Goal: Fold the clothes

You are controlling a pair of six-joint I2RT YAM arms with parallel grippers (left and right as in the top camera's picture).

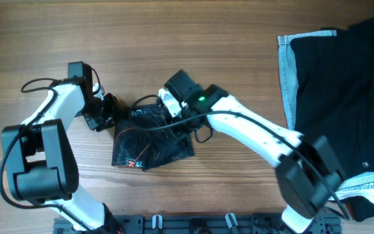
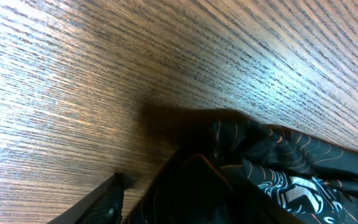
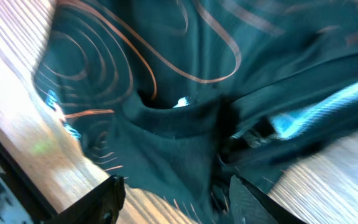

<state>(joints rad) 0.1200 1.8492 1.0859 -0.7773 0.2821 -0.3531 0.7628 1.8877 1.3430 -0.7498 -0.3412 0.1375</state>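
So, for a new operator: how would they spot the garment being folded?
Near the middle of the wooden table lies a small crumpled black jersey. Thin orange contour lines and small logos set it apart from the large plain black, pale-edged garment at the right.

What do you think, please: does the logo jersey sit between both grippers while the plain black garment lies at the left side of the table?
Not quite: the overhead view shows the plain black garment at the right side of the table, not the left. The logo jersey does sit between the left gripper and the right gripper.
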